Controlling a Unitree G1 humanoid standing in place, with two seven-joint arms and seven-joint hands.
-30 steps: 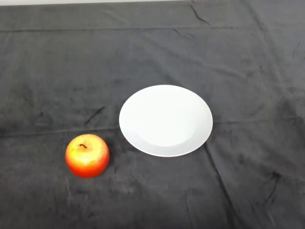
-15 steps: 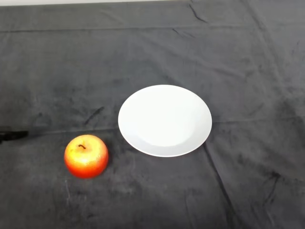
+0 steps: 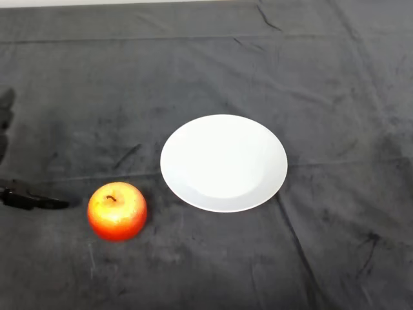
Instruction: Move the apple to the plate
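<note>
A red and yellow apple (image 3: 117, 211) with a short stem stands upright on the dark cloth, left of centre and near the front. An empty white plate (image 3: 223, 163) lies just to its right and a little further back, apart from it. My left hand (image 3: 31, 200) pokes in at the left edge. Its black thumb lies low, pointing at the apple with a small gap between them. Another finger (image 3: 5, 116) shows higher up at the edge. The hand is open, holds nothing, and most of it is out of view.
A dark grey cloth (image 3: 310, 77) with creases covers the whole table. A pale strip shows along its far edge (image 3: 129, 2).
The hand has come in from the left edge. Its thumb tip has moved right toward the apple, and a second finger now shows higher up. Apple and plate stay put.
</note>
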